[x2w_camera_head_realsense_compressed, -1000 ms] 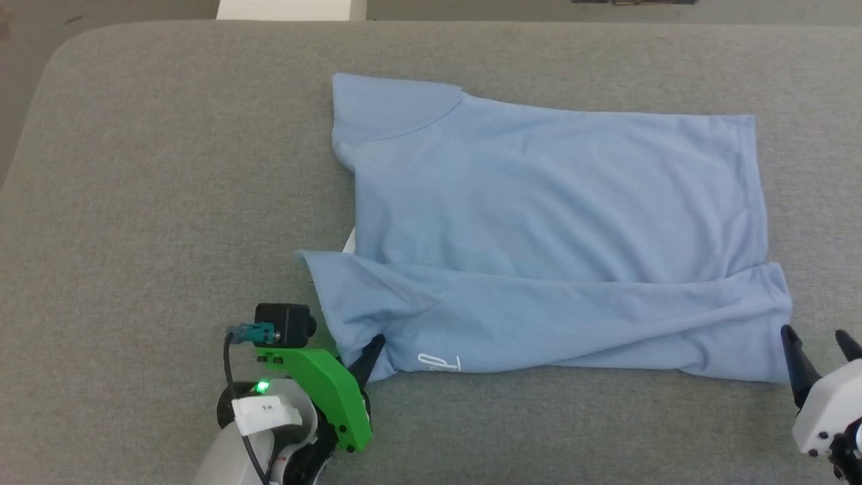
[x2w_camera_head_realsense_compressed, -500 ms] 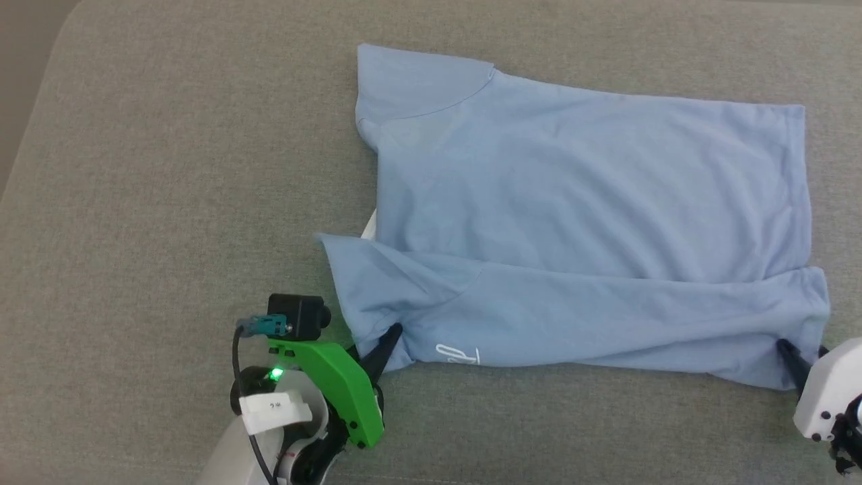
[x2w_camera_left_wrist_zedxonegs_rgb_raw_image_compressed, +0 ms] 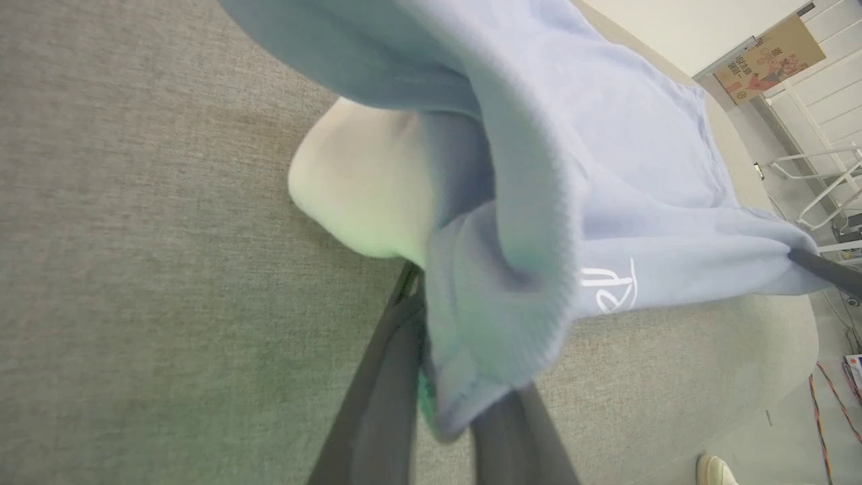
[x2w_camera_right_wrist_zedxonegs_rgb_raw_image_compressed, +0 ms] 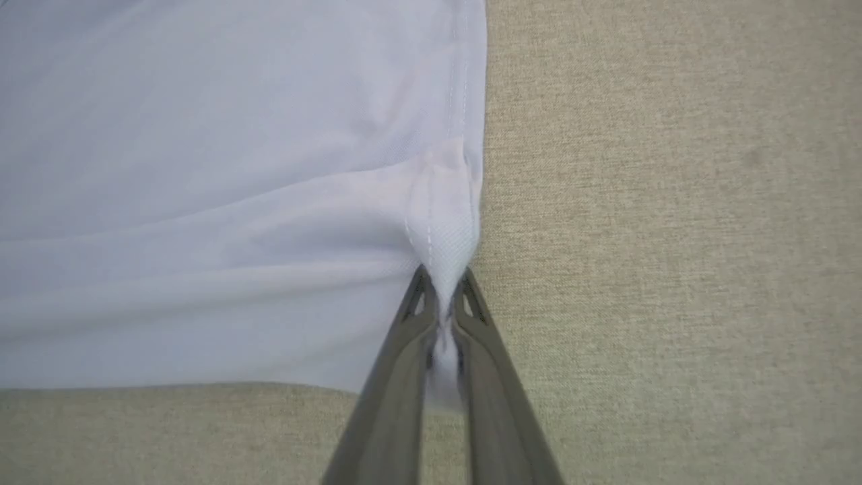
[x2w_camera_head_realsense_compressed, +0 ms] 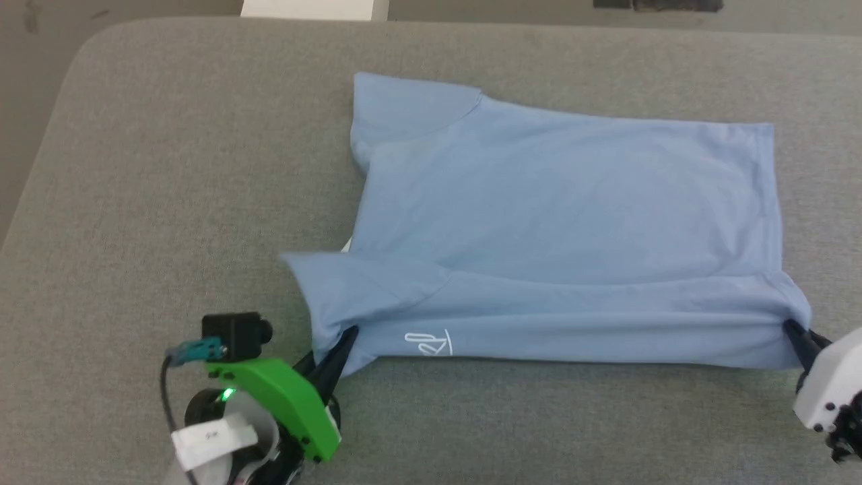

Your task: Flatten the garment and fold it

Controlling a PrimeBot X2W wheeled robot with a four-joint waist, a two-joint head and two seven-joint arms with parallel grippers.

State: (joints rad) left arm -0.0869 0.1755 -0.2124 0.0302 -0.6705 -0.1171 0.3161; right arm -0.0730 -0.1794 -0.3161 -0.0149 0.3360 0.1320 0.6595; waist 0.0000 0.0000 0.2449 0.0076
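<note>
Two pinches hold the near edge of the garment (x2w_camera_head_realsense_compressed: 566, 215), one at each end. The left end effector (x2w_camera_head_realsense_compressed: 340, 343) is clamped on a bunched fold of blue knit by the near shoulder, just beside the small white logo (x2w_camera_head_realsense_compressed: 429, 343). The right end effector (x2w_camera_right_wrist_zedxonegs_rgb_raw_image_compressed: 441, 283) has its fingers together on the near corner of the hem (x2w_camera_right_wrist_zedxonegs_rgb_raw_image_compressed: 465, 101), and the cloth puckers into the tips. Between them the near edge runs fairly straight and lifts slightly off the grey padded bench (x2w_camera_head_realsense_compressed: 168, 168). It is drawn into a long band with shallow creases along it. A sliver of white collar (x2w_camera_head_realsense_compressed: 347, 246) peeks out at the left, behind that band. Farther back the body of the shirt lies flat and mostly smooth, with the far sleeve (x2w_camera_head_realsense_compressed: 404, 104) spread toward the back edge. The step looks like a straightening of the near edge. To do it well, I'd say both arms should rise together, level and at the same pace. The pull should be only enough to keep the edge straight, since soft knit stretches. The edge should then be laid back down on the near side, straight and flat, and let go.
</note>
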